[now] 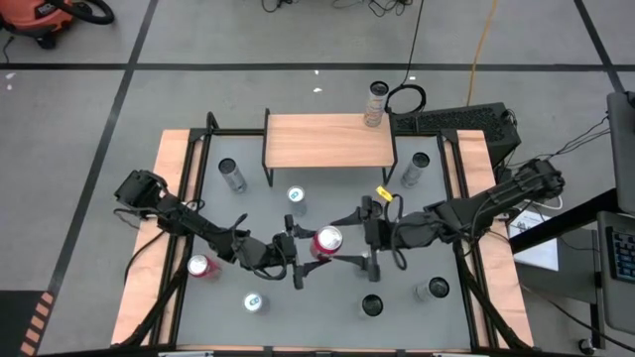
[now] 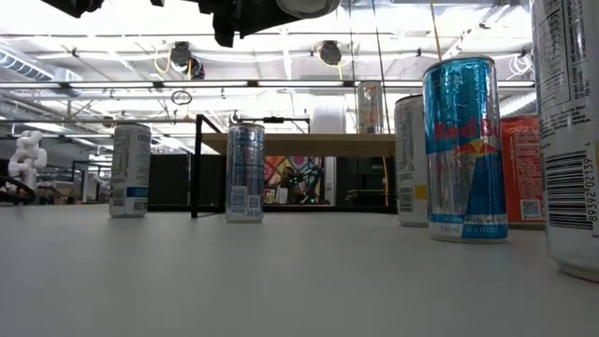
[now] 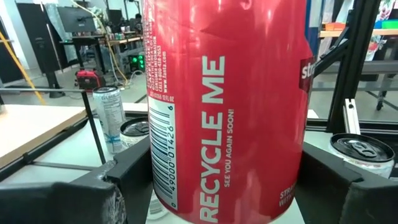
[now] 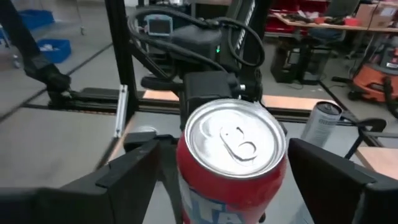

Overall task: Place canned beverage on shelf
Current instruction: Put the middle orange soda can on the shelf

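A: Left wrist view first: what can you read?

B: A red can [image 3: 224, 106] fills it, upright between the left gripper's [image 3: 230, 186] dark fingers [image 3: 134, 165], which press its sides. White letters run up it: "RECYCLE ME", smaller "SEE YOU AGAIN SOON!", beside a barcode under "12 FL OZ". The brand is cut off.

A: Where is that can on the table?

B: The high view puts the red can [image 1: 327, 240] over the middle of the grey table [image 1: 337, 312], in the left gripper [image 1: 301, 246], well short of the shelf [image 1: 327, 140] at the far edge. The low view shows nothing of it resting on the tabletop; dark arm parts and the can's silver bottom hang at the top of that picture.

A: And the right gripper?

B: The right gripper [image 1: 349, 262] is just beside the can. In the right wrist view its fingers [image 4: 127, 168] stand wide on either side of the silver lid and pull tab, with gaps showing, so it holds nothing.

A: Any other labels?

B: In the low view a blue-and-silver Red Bull can [image 2: 465, 148] stands at the right, an orange-red can [image 2: 522, 168] behind it. A slim silver can [image 2: 245, 172] and another slim can [image 2: 130, 169] carry print too small to read. A clear-looking can [image 1: 376, 104] stands on the shelf's far right corner.
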Available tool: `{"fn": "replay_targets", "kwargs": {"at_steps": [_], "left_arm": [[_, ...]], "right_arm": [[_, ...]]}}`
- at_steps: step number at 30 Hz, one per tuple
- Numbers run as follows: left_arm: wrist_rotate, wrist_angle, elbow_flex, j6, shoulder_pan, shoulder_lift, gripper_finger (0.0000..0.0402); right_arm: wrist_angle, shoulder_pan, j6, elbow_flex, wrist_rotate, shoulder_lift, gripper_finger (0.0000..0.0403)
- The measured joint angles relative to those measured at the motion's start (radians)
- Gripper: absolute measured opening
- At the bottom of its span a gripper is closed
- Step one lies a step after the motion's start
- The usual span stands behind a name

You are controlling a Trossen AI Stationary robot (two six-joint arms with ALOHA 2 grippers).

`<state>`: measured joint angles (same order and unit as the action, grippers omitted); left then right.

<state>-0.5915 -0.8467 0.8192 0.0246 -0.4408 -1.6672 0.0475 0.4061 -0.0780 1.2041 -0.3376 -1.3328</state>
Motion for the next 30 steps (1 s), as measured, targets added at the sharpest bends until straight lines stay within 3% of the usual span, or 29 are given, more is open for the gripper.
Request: {"fn": "replay_targets", "kwargs": {"at_steps": [8,30], "left_arm": [[0.014,-0.030,0.000,0.001,0.000,0.000,0.0291],[0.014,-0.033,0.000,-0.012,0.001,0.000,0.0290]], "right_arm": [[0.064,-0.011,-0.041,0.000,0.023,0.026,0.0318],[0.008,-0.051,-0.004,-0.001,0.081,-0.036,0.0305]]}}
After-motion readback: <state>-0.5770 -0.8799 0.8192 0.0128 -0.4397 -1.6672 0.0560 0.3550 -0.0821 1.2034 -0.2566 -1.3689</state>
